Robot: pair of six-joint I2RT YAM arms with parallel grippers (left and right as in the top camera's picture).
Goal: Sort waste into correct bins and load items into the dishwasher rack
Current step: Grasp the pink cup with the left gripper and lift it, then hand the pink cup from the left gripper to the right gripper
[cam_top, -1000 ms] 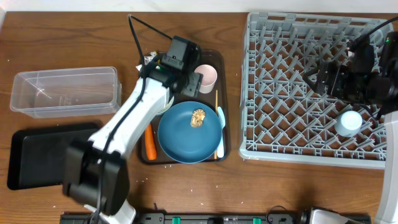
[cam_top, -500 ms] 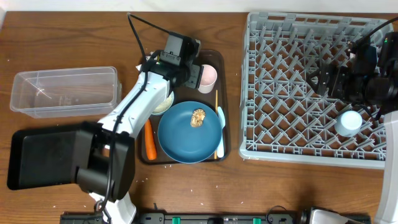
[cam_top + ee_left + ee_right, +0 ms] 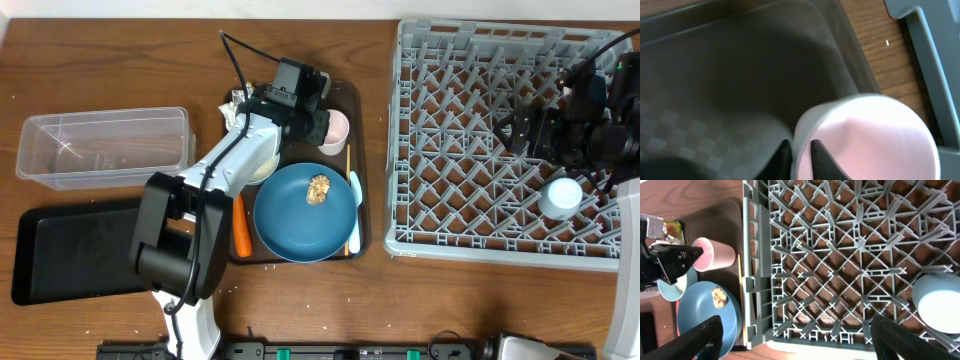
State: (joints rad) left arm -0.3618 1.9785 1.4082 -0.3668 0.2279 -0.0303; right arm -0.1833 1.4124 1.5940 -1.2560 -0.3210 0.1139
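Both fingers of my left gripper (image 3: 799,150) were clamped on the pink cup (image 3: 870,140) rim on the serving tray (image 3: 352,100), while my right gripper (image 3: 796,322) hung, jaws apart, above the grey rack (image 3: 480,150).

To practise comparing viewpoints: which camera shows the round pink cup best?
Right wrist: most of the round pink cup shows. Overhead, the left gripper covers its edge; the left wrist view shows only a blurred, cropped rim pinched between the fingers.

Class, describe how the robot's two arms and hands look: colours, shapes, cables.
The left arm has white rounded links, black joints and a black left hand; a thin black cable loops off its wrist. The right arm has white links too, and the right hand is black and blocky.
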